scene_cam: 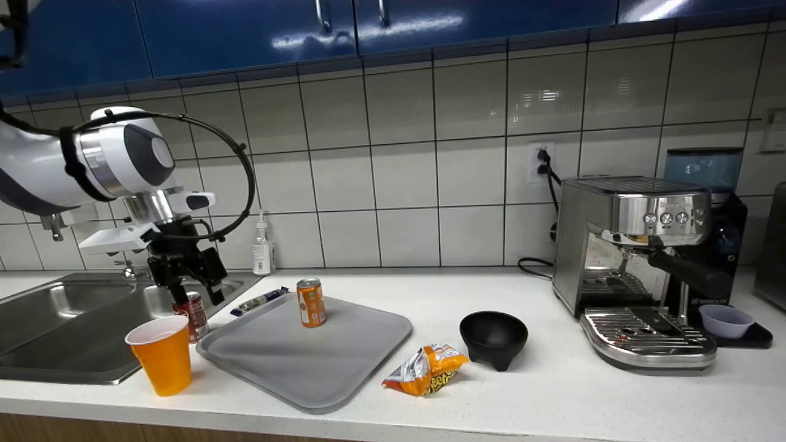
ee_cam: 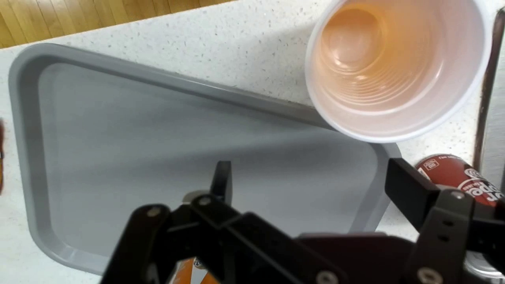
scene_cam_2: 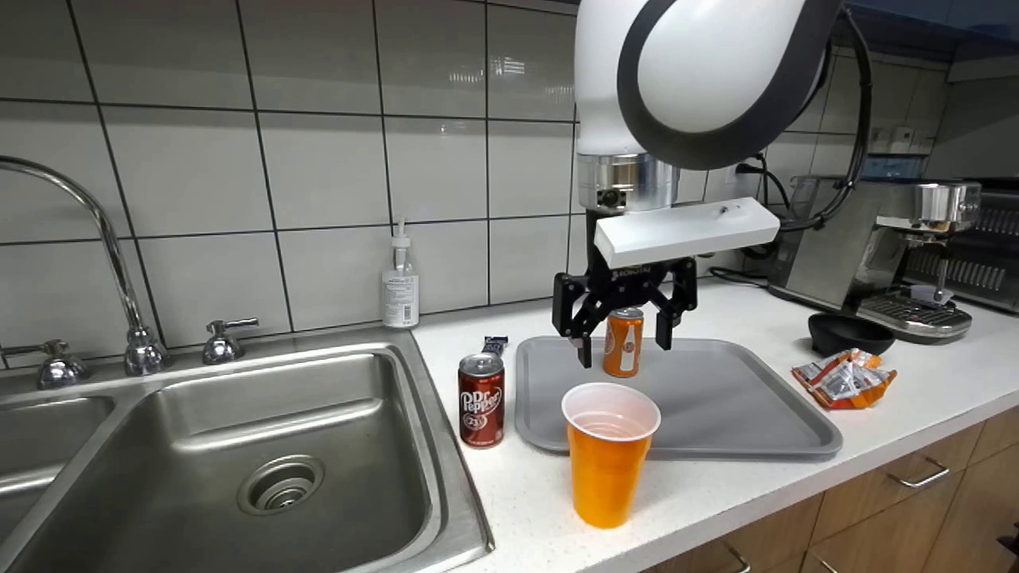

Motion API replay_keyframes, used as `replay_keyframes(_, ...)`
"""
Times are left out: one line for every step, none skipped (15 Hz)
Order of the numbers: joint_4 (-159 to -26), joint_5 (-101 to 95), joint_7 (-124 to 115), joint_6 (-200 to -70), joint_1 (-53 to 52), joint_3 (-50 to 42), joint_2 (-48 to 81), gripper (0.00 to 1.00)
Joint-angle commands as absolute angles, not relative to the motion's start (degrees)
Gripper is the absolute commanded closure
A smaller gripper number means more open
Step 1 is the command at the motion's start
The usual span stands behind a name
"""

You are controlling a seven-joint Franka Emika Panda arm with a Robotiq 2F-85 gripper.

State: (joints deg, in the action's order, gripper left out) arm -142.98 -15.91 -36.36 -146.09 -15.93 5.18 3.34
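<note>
My gripper (scene_cam: 198,294) is open and empty, with its fingers wide apart. In an exterior view it hangs above the counter near the grey tray's (scene_cam_2: 732,398) sink end (scene_cam_2: 624,348). In the wrist view the fingers (ee_cam: 309,169) span the tray's narrow end. An orange can (scene_cam: 311,304) stands upright on the tray; one finger mostly hides it in the wrist view (ee_cam: 184,273). A red Dr Pepper can (scene_cam_2: 481,402) stands between tray and sink, partly behind the other finger in the wrist view (ee_cam: 453,169). An orange cup (scene_cam_2: 609,469), white inside, stands upright at the tray's front corner.
A metal sink (scene_cam_2: 458,493) with a tall faucet (scene_cam_2: 111,247) adjoins the counter. A wrapped bar (scene_cam: 261,301) lies by the tray's back edge. A chip bag (scene_cam: 427,370), a black bowl (scene_cam: 493,337) and an espresso machine (scene_cam: 632,215) stand beyond the tray. A soap bottle (scene_cam_2: 400,286) stands by the wall.
</note>
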Motion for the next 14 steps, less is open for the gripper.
replay_keyframes(-146.2, -15.6, -37.6, -145.4, -14.7, 7.1, -0.8, 0.00)
replay_keyframes(-146.7, -15.6, -37.6, -145.3, -14.7, 7.4, -1.3, 0.00)
replay_keyframes(-147.2, -15.5, -37.4, -145.3, -14.7, 7.6, -1.7, 0.00)
replay_keyframes(-147.7, -15.6, -37.5, -145.2, -14.7, 7.9, -2.1, 0.00)
replay_keyframes(-148.1, -15.3, -37.3, -145.3, -14.6, 8.1, -2.4, 0.00)
replay_keyframes(-148.6, -15.1, -37.1, -145.3, -14.5, 8.3, -2.8, 0.00)
replay_keyframes(-149.0, -14.9, -37.0, -145.3, -14.5, 8.6, -3.1, 0.00)
replay_keyframes(-149.4, -14.8, -36.8, -145.2, -14.5, 8.8, -3.4, 0.00)
replay_keyframes(-149.8, -14.7, -36.7, -145.2, -14.5, 9.0, -3.6, 0.00)
replay_keyframes(-150.2, -14.5, -36.5, -145.1, -14.4, 9.1, -3.8, 0.00)
replay_keyframes(-150.5, -14.3, -36.3, -145.1, -14.3, 9.2, -3.8, 0.00)
replay_keyframes(-150.8, -14.0, -36.1, -145.1, -14.2, 9.3, -3.9, 0.00)
replay_keyframes(-151.1, -13.7, -35.7, -145.2, -14.1, 9.2, -3.7, 0.00)
replay_keyframes(-151.3, -13.4, -35.5, -145.4, -14.0, 9.2, -3.6, 0.00)
